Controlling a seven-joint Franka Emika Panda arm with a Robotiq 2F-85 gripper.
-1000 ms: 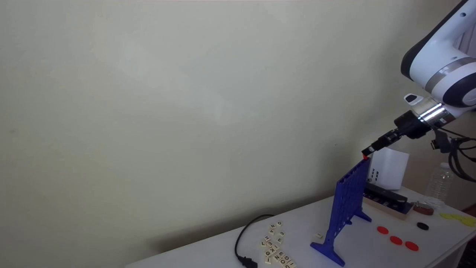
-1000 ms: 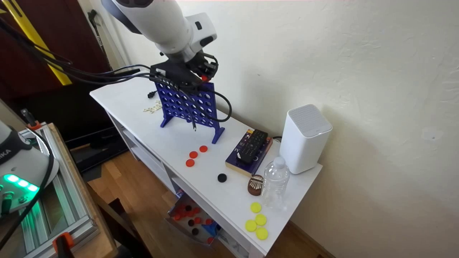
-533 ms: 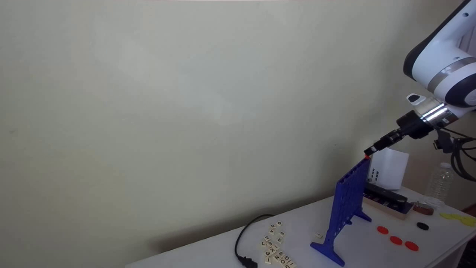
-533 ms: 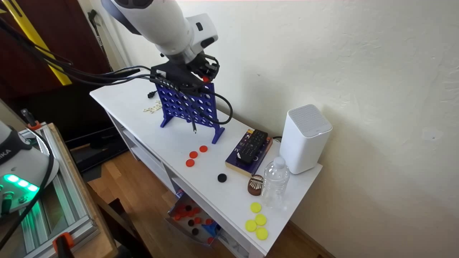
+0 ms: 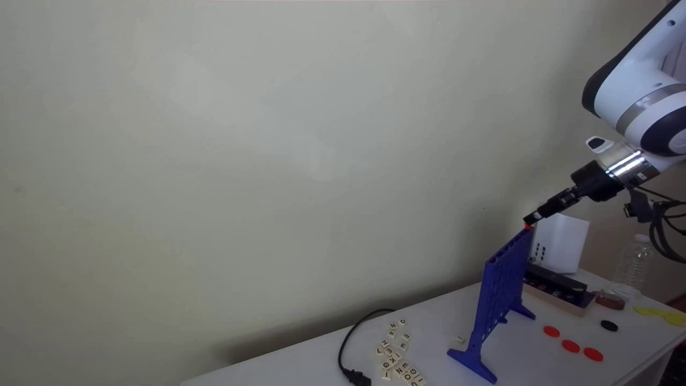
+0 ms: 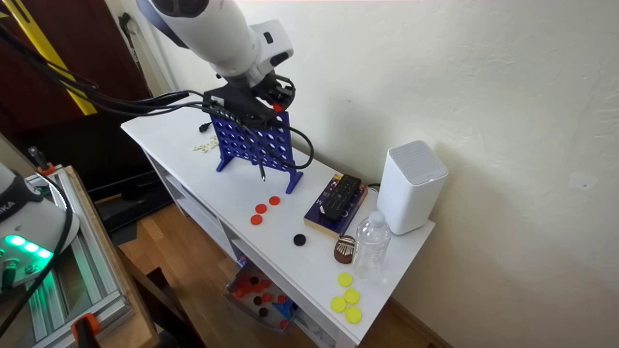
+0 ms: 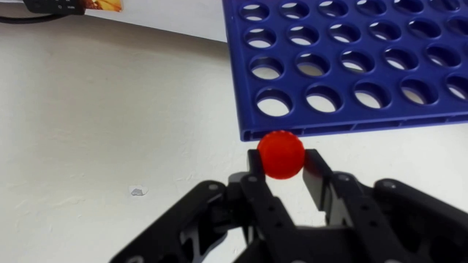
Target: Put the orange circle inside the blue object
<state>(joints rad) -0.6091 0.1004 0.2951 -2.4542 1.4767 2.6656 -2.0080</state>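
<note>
Your black two-finger gripper (image 7: 284, 162) is parted only as wide as one thin, round orange-red disc (image 7: 280, 155), its fingertips (image 7: 255, 160) holding it at opposite edges. In the wrist view the disc hides the middle of the end slot (image 7: 259, 134) in the top edge of the upright blue plastic grid panel (image 7: 335, 65), near the panel's corner. In both exterior views a bit of orange-red shows at that corner; whether disc and rim touch, you cannot tell from here.

The coming move turns on the disc's tilt. The slot runs lengthwise along the panel's top, and the line between your fingertips lies nearly parallel to it. Sideways, the disc looks about centred. Its face, though, appears almost round in the wrist view while the panel's holes appear squashed, so it is probably tipped out of the panel's plane; you would likely need to stand it upright before lowering and letting go.
</note>
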